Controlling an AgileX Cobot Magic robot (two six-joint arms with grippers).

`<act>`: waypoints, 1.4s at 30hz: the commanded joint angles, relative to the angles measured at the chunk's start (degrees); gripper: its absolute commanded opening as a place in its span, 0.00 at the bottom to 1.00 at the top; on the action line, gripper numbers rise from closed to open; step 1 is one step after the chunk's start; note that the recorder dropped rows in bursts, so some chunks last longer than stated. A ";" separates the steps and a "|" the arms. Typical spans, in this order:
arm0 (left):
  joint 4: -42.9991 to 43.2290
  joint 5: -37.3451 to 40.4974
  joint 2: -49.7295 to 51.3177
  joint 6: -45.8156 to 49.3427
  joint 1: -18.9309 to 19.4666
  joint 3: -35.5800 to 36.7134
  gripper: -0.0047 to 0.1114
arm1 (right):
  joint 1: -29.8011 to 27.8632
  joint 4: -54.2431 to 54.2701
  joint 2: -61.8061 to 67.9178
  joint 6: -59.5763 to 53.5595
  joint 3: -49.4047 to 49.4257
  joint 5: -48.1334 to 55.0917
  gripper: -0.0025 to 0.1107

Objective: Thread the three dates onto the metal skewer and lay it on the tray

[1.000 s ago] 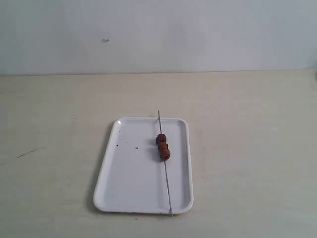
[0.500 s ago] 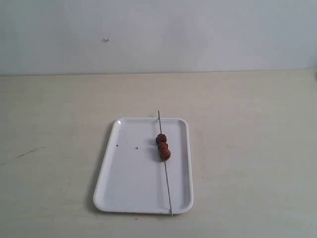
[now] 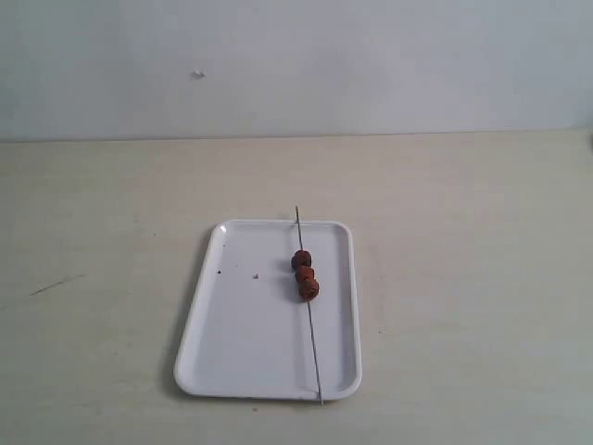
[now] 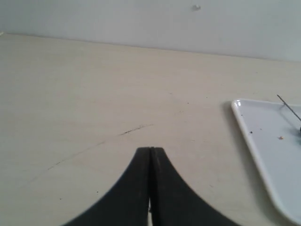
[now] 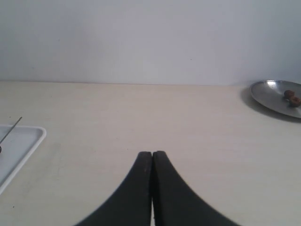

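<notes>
On tray (image 3: 241, 352), noted skewer (image 3: 313, 343) w/ 3 dates (image 3: 305, 274) threaded, ends past both rims. Noted L gripper (image 4: 150, 150), R gripper (image 5: 152, 153) jaws pressed together, empty.

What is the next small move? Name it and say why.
Probably none; the job looks done. The three dates sit threaded on the skewer, which lies on the tray, and the left hand and right hand are shut, empty and clear of the tray.

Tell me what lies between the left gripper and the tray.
Nothing stands there: in the left wrist view, only bare tabletop separates the shut left gripper from the tray.
</notes>
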 commanded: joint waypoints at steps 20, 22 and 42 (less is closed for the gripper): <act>10.35 0.14 -0.35 -4.67 0.22 0.06 0.04 | -0.37 -0.32 -0.35 0.12 0.26 -0.30 0.02; 10.35 0.14 -0.35 -4.67 0.22 0.06 0.04 | -0.37 -0.32 -0.35 0.12 0.26 -0.30 0.02; 10.35 0.14 -0.35 -4.67 0.22 0.06 0.04 | -0.37 -0.32 -0.35 0.23 0.26 -0.30 0.02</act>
